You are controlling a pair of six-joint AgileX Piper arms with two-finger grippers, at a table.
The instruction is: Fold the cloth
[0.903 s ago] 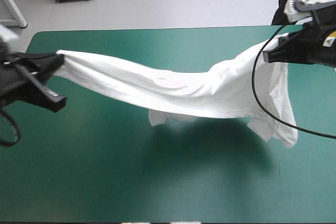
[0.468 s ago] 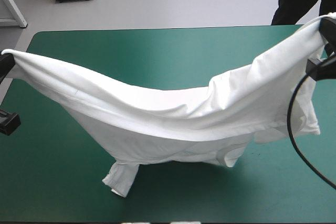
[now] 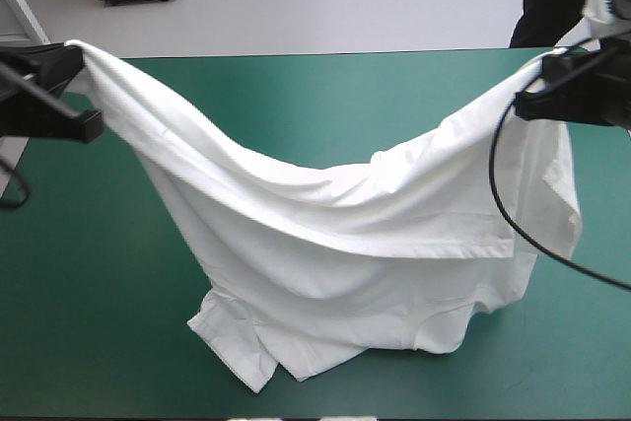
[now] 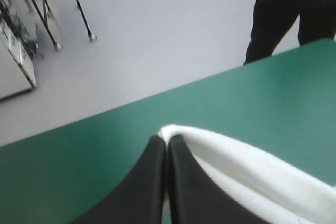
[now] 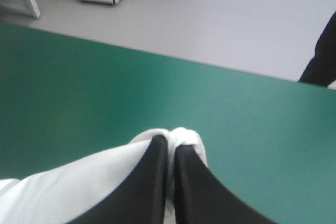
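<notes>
The smooth teal-green table cover [image 3: 296,96] lies under the T-shirt [image 3: 325,244], soft white fabric slung in a sagging, creased curve between both arms, with its lower folds bunched on the table's near side. Only the high view shows that drape. The wrist views show the left gripper [image 4: 167,144] and right gripper [image 5: 170,142] each pinched nearly closed on a rolled cloth edge.
</notes>
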